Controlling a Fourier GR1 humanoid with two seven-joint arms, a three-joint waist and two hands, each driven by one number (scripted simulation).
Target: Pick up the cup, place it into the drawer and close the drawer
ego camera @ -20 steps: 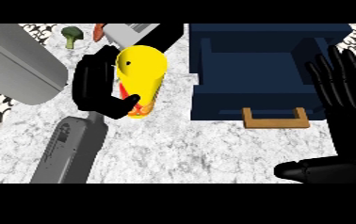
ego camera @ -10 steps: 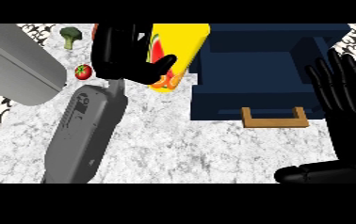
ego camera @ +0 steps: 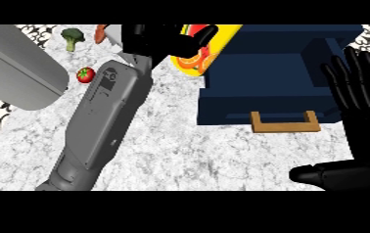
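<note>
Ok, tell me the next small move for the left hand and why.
Probably carry the cup a little further right, then lower it. The left hand is curled round it at the open drawer's left wall, so it seems only partly over the cavity. The right hand rests open, clear of it.

Left hand (ego camera: 155, 40) hides much of the cup (ego camera: 206, 51).

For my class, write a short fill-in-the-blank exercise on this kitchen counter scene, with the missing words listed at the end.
1. The left hand is curled round a cup whose main colour is ____.
2. The dark blue drawer stands ____, its inside showing.
3. The drawer's handle is ____ in colour.
4. On the counter, the small red thing left of the grey forearm is a ____.

Missing words: yellow; open; brown; tomato
</note>
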